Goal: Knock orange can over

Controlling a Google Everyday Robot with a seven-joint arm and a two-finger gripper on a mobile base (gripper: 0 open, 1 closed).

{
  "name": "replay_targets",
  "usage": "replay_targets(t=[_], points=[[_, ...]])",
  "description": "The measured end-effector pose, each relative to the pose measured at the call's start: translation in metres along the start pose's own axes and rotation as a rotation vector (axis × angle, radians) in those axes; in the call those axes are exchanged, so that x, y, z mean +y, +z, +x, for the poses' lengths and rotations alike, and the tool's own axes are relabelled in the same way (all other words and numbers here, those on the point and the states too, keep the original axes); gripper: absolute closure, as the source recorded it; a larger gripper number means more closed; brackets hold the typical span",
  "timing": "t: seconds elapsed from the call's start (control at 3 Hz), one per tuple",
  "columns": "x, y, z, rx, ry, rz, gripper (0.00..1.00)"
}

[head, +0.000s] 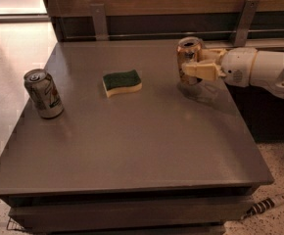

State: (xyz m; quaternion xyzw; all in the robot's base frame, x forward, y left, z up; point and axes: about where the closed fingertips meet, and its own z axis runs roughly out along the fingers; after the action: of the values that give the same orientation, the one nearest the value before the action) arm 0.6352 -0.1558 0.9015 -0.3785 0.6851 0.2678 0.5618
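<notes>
The orange can (187, 53) is copper-orange with a silver top rim and stands upright at the table's back right. My gripper (199, 62) reaches in from the right on a white arm (259, 68). Its tan fingers (201, 71) are closed on the can's right side. The can's base seems to hang just above the table top, with a shadow (199, 93) on the surface beneath it.
A silver-grey can with green markings (43, 93) stands near the table's left edge. A green and yellow sponge (122, 82) lies in the middle back. The grey table (132, 146) backs onto a wooden wall with metal brackets (99, 21). A striped cable (264, 205) lies on the floor at the right.
</notes>
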Motion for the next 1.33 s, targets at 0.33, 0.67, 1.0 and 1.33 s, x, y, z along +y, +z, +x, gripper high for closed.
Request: replay_targets(t=[0.33, 0.67, 1.0, 1.33], points=[[-0.004, -0.011, -0.004, 0.108, -0.006, 0.014, 1.00], [-0.008, -0.024, -0.002, 0.217, -0.004, 0.038, 1.00], [-0.009, -0.033, 0.005, 0.386, -0.007, 0.063, 1.00], [-0.006, -0.035, 0.014, 0.499, -0.011, 0.064, 1.00]])
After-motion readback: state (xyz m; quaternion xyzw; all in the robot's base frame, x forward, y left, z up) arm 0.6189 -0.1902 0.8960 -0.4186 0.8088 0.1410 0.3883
